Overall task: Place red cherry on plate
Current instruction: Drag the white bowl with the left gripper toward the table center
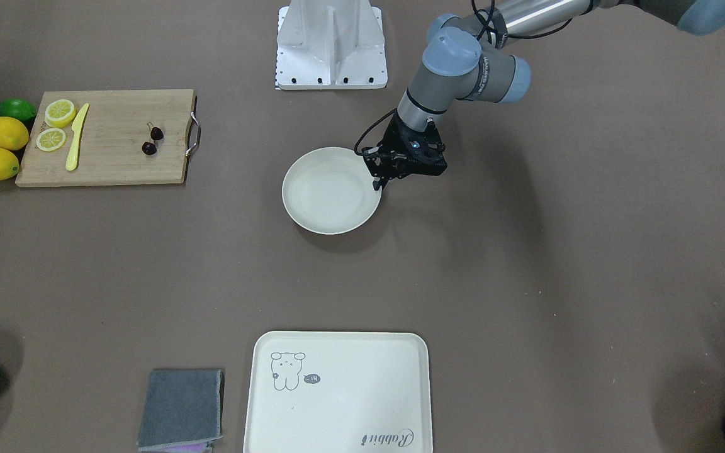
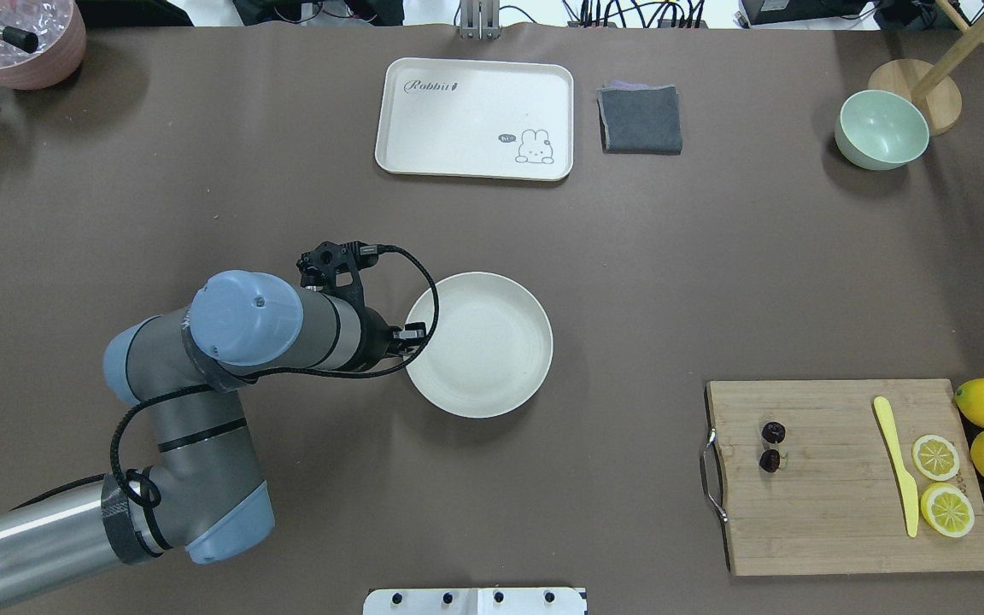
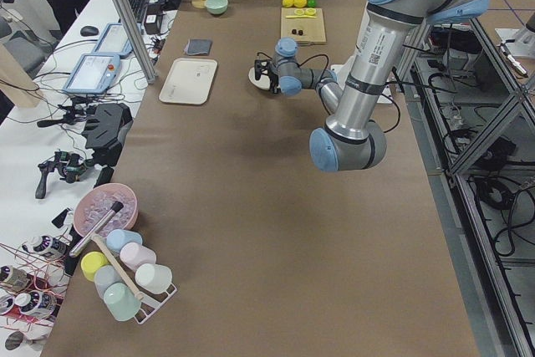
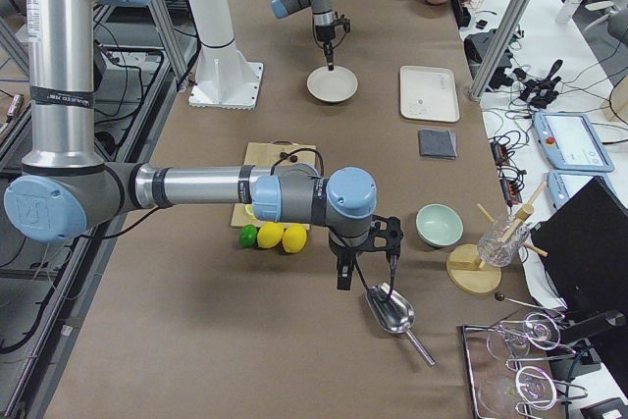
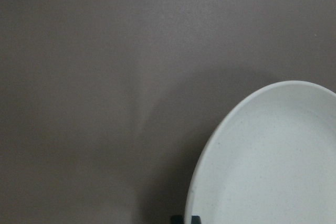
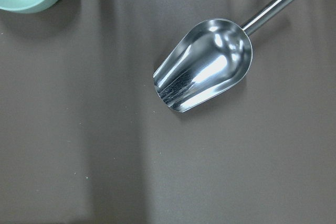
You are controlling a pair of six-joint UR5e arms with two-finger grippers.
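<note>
Two dark maroon stem-joined cherries (image 1: 151,139) on bamboo cutting board (image 1: 111,157), well apart from round cream-white plate (image 1: 331,195) | left gripper (image 1: 379,184) fingers narrow, at plate rim | right gripper (image 4: 367,275) over steel scoop (image 4: 394,311), spread wide

Long table (image 3: 251,273) wrapped in a dull brown mat (image 2: 714,256), with a few soft creases in it. In the exterior left view a white side desk (image 3: 50,123) runs down the left edge of the frame, cluttered with two tablets (image 3: 88,74), a dark keyboard (image 3: 138,2) and a mouse (image 3: 89,31). A silver aluminium post (image 3: 125,22) stands between desk and table. Along the right edge there's grey floor (image 3: 506,323) under a metal frame (image 3: 468,123), with black cables (image 3: 501,198) trailing over it. The lighting is flat and comes from overhead, so shadows are soft.
</note>
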